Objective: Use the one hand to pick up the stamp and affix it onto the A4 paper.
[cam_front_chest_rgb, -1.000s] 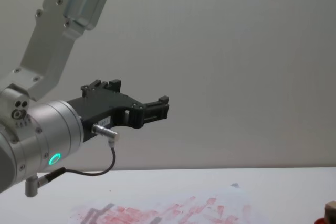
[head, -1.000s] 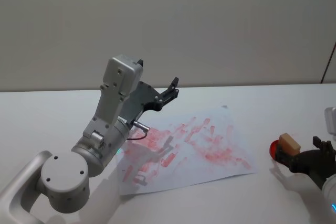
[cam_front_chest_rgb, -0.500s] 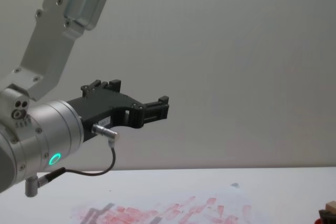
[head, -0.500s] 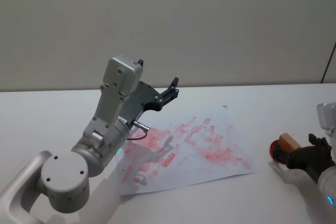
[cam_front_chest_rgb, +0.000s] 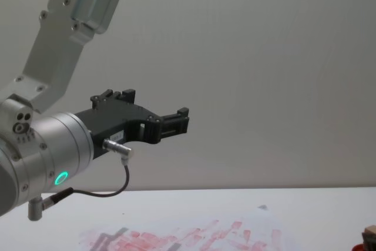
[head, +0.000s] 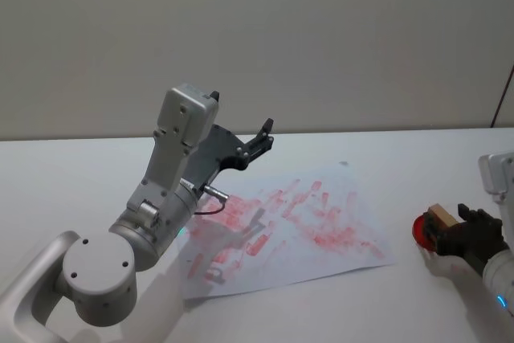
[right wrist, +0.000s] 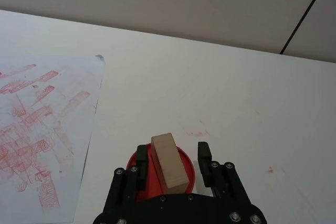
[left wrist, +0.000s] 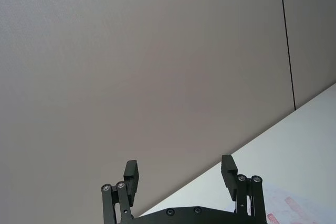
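At the right, the stamp (right wrist: 169, 165) is straddled by the closing right hand (right wrist: 172, 150); clenching, then lifting, is needed. The left hand (left wrist: 179, 167) is parked, released.

One wooden stamp (head: 441, 216) at the lower right of the head view. One round red pad (head: 420, 231) under it. One A4 paper (head: 321, 198) mid-frame, bearing many red prints (head: 333, 237), too smeared and overlapping to count. One white bench (head: 80, 166). Two black grippers: the left gripper (head: 263, 136) at centre and the right gripper (right wrist: 172, 153) at lower right.
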Action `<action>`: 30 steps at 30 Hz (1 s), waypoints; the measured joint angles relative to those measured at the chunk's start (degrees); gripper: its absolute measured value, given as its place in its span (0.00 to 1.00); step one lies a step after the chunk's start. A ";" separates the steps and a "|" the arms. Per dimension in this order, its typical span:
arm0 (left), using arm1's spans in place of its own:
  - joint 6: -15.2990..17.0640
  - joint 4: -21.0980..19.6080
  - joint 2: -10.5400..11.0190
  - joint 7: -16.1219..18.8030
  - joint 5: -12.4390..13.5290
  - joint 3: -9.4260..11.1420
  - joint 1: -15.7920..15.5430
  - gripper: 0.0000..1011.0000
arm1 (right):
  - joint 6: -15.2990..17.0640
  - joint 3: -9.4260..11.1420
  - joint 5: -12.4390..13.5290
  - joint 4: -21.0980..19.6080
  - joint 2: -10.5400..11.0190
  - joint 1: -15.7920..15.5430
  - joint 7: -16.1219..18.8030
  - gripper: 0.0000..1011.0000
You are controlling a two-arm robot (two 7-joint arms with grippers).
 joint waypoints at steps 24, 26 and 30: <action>0.00 0.00 0.00 0.00 0.00 0.00 0.00 0.99 | -0.17 0.00 -0.51 0.68 -0.23 0.62 0.72 0.21; 0.00 0.00 0.00 0.00 0.00 0.00 0.00 0.99 | -0.62 0.00 -0.60 0.65 -0.26 0.68 0.93 0.21; 0.00 0.00 0.00 0.00 0.00 0.00 0.00 0.99 | -2.33 -0.04 -0.98 0.27 -0.39 1.01 1.99 0.21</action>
